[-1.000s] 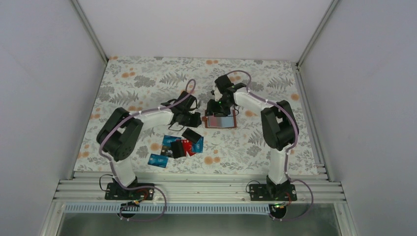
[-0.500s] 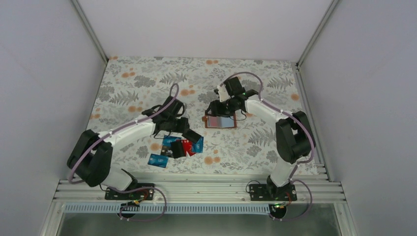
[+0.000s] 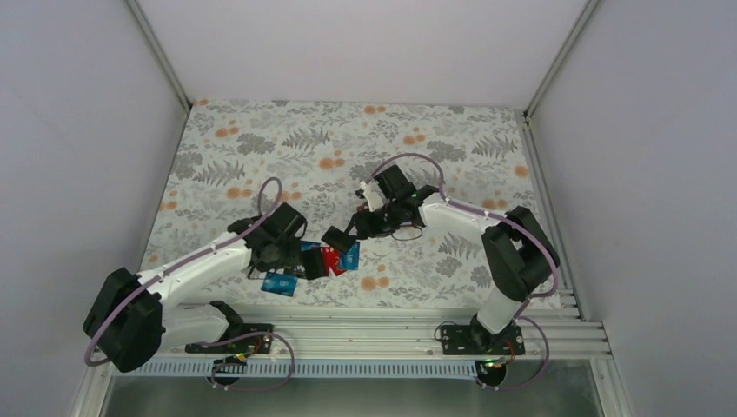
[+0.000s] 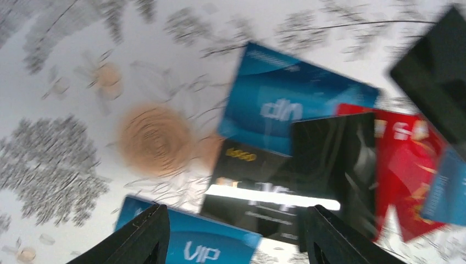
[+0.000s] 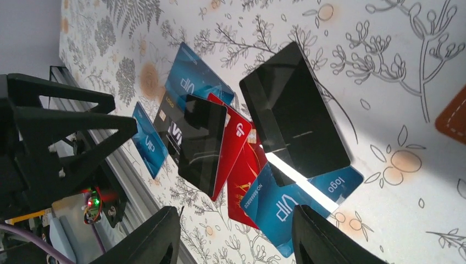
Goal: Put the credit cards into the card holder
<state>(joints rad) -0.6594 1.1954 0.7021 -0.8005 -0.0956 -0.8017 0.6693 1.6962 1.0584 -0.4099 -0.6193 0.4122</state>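
Several credit cards (image 3: 317, 259), blue, red and black, lie overlapped in a loose heap by the table's (image 3: 261, 139) near edge, left of middle. Card holder (image 5: 453, 116): one brown corner showing, just beyond the heap, rightward. Left gripper (image 4: 236, 242) hovers over the heap, fingers parted and empty, likely to pick one; right gripper (image 5: 239, 236) likewise parted and empty.

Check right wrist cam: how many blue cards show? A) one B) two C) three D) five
C: three blue cards show, one partly under the big black card, another on the pile's other side.
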